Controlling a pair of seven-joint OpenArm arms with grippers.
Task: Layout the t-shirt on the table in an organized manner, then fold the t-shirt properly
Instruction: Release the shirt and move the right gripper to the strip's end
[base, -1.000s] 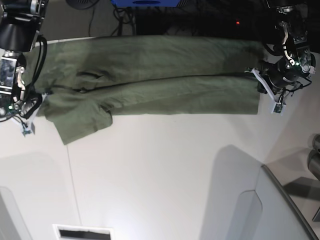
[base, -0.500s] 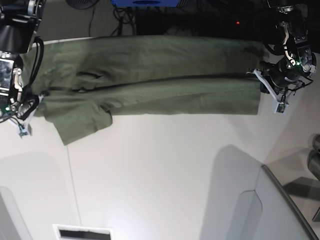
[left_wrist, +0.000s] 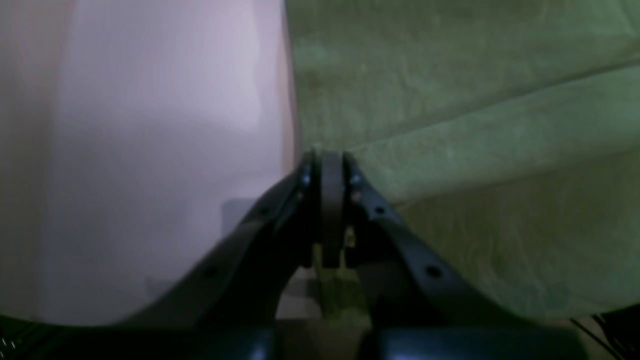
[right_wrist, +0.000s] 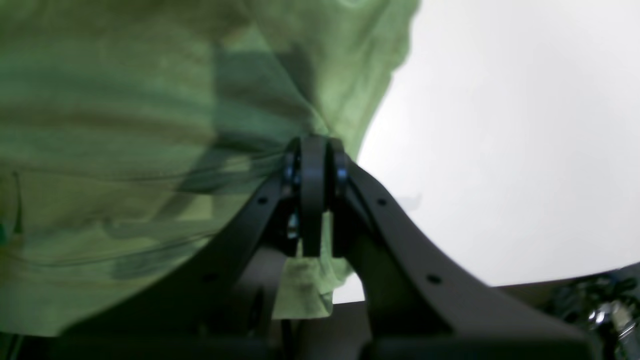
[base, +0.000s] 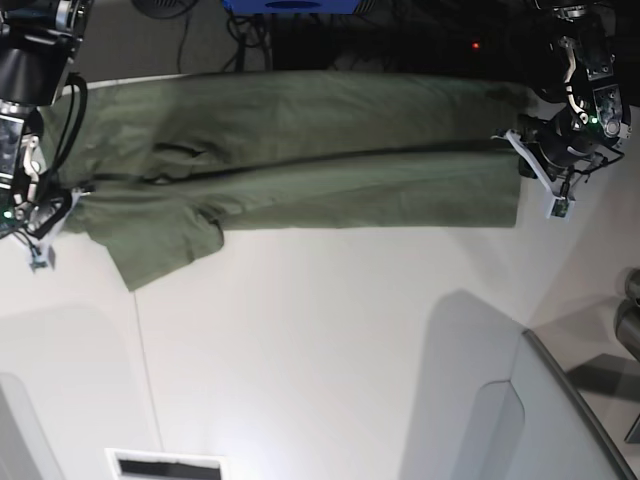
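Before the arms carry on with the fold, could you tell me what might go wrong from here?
1. Each gripper pinches only a thin edge of the t-shirt: the left gripper at one end, the right gripper at the other. Fabric could slip out under tension.
2. The sleeve hangs lower than the folded edge, so the fold may end uneven.
3. The shirt's far edge lies near the far edge of the table and might slide off.

Right gripper (right_wrist: 314, 165) clamped on olive t-shirt (right_wrist: 125, 130) (edge bunched between jaws), white table (right_wrist: 500, 140) beside
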